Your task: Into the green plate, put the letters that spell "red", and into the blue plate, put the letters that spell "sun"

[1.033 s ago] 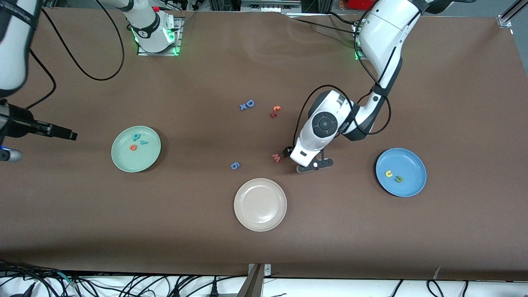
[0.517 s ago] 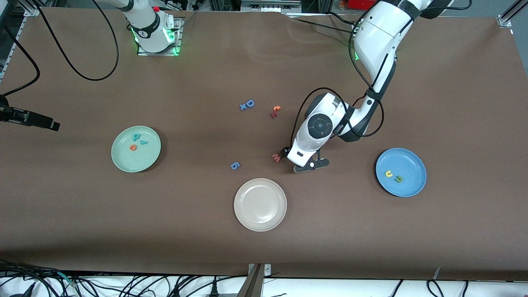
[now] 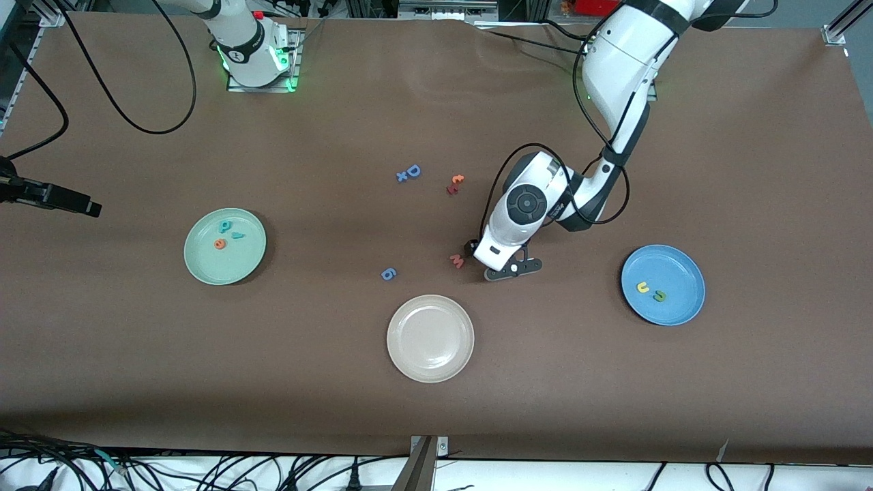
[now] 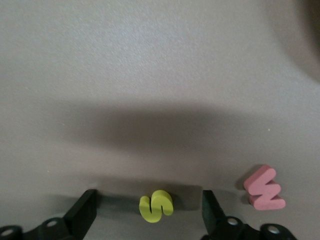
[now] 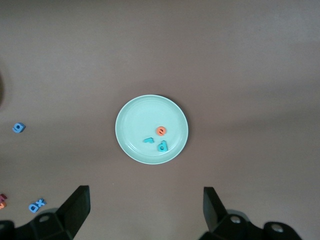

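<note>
A yellow s (image 4: 156,205) lies flat on the brown table between the open fingers (image 4: 82,212) of my left gripper (image 4: 148,214), touching neither. In the front view the left gripper (image 3: 487,256) is low over the table's middle and hides the s. The blue plate (image 3: 662,284) holds a yellow u (image 3: 642,287) and a dark green n (image 3: 659,296). The green plate (image 3: 225,246) holds a teal d (image 3: 224,226), an orange e (image 3: 219,243) and a teal r (image 3: 237,235). My right gripper (image 5: 145,212) hangs open and empty, high above the table beside the green plate (image 5: 151,129).
A pink w (image 3: 457,260) lies just outside one left finger. A beige plate (image 3: 430,338) sits nearer the front camera. A blue 6 (image 3: 388,273), a blue D with a small x (image 3: 409,172) and two small orange-red letters (image 3: 455,184) lie on the cloth.
The right arm pulled out toward the table's edge, leaving its gripper, base, shoulder and cable in the front view. The left gripper shifted slightly toward the pink w.
</note>
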Controlling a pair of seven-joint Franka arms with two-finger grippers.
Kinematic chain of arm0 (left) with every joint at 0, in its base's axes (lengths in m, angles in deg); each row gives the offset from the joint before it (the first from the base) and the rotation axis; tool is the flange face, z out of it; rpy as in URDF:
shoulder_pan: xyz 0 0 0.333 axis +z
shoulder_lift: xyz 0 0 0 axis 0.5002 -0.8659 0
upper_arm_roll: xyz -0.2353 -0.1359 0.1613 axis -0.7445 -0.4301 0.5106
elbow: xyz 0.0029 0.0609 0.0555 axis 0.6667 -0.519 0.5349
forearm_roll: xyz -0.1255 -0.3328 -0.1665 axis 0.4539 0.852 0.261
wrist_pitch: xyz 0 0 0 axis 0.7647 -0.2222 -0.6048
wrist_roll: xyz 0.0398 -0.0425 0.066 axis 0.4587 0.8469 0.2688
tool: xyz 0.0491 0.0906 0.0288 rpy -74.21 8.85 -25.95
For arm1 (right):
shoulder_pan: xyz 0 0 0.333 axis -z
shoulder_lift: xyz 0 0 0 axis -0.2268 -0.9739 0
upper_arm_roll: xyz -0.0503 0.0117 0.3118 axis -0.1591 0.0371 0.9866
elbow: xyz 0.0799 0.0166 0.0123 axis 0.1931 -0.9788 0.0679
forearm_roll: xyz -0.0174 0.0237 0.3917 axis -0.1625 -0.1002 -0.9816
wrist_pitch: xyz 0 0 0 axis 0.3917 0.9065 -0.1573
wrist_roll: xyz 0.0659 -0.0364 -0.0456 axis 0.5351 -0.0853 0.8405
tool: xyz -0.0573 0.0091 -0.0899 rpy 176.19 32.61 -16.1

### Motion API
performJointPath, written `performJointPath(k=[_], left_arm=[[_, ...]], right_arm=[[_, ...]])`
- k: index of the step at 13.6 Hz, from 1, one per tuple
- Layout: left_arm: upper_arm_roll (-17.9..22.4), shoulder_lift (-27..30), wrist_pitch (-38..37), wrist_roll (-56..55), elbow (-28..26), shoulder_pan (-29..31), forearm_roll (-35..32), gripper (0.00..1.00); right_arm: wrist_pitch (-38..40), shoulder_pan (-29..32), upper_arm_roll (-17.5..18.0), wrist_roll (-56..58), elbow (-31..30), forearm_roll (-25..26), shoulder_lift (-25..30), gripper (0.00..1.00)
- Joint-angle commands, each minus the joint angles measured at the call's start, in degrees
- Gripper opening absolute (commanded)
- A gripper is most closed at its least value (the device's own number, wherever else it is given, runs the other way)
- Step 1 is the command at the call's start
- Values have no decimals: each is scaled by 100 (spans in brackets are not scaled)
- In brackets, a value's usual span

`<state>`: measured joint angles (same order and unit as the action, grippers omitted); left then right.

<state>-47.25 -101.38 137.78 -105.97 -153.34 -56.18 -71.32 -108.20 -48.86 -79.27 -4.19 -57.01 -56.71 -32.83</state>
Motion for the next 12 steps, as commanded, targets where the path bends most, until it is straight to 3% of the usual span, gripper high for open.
performJointPath(k=[1, 5, 10, 12], left_arm=[[61, 24, 83, -143, -44, -91, -139, 87], [69, 33, 83, -143, -44, -100, -209, 73], [69, 33, 83, -240, -53, -100, -297, 55], [69, 42, 83, -249, -79, -108, -297, 51]], right_arm=[[178, 690, 870, -288, 301, 208, 109, 100], [38, 2639, 3663, -772, 284, 1393, 724, 100], [-480, 4135, 5265, -773, -321, 1519, 1146, 100], [-604, 4296, 5453, -738, -480, 1710, 1191, 100]])
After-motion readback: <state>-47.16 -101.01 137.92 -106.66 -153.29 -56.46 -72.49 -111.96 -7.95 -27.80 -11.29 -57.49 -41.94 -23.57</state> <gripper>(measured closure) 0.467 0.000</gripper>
